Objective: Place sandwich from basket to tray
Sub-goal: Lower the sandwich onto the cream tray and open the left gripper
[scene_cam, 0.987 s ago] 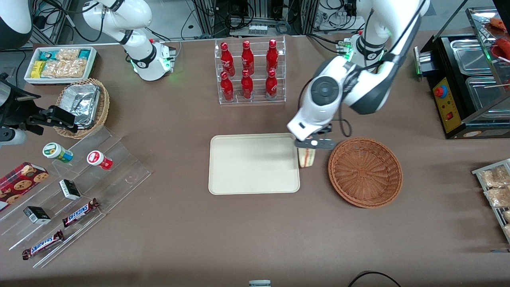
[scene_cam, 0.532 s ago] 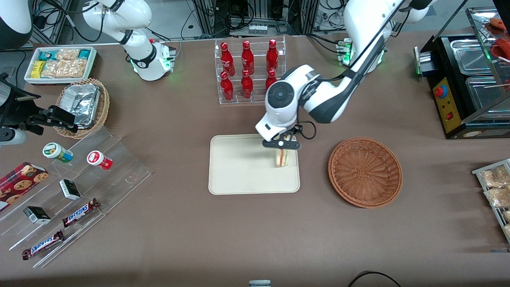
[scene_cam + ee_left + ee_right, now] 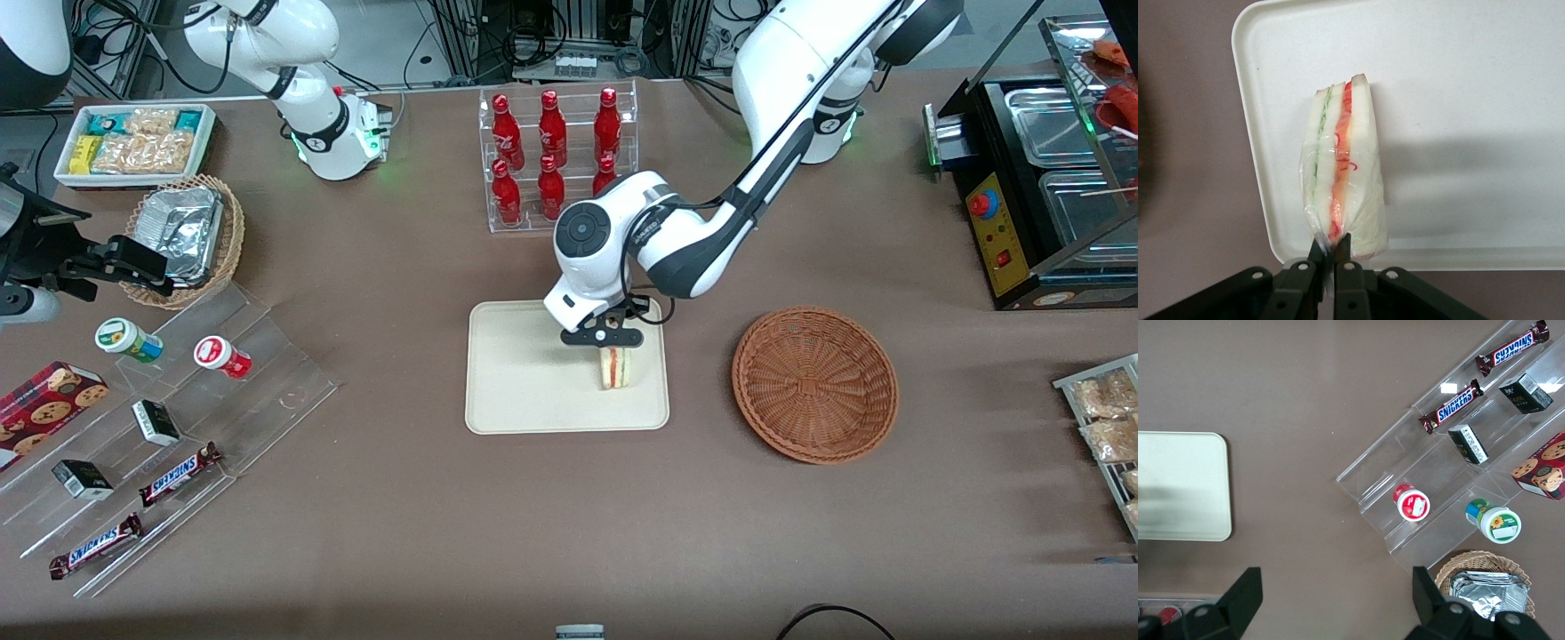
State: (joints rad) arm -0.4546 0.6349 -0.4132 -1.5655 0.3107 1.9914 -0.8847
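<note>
Front view: the gripper [image 3: 607, 340] is positioned over the tray [image 3: 516, 391], at the end nearer the basket [image 3: 814, 384]. Its fingers [image 3: 1317, 257] are pinched almost fully together on the wrapper edge of the sandwich [image 3: 615, 367], which hangs cut edge outward above the tray surface. The basket holds nothing.

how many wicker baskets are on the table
2. The reddish-brown basket sits empty beside the tray, where the gripper holds the sandwich. A smaller tan basket with a foil container sits toward the parked arm's end.
</note>
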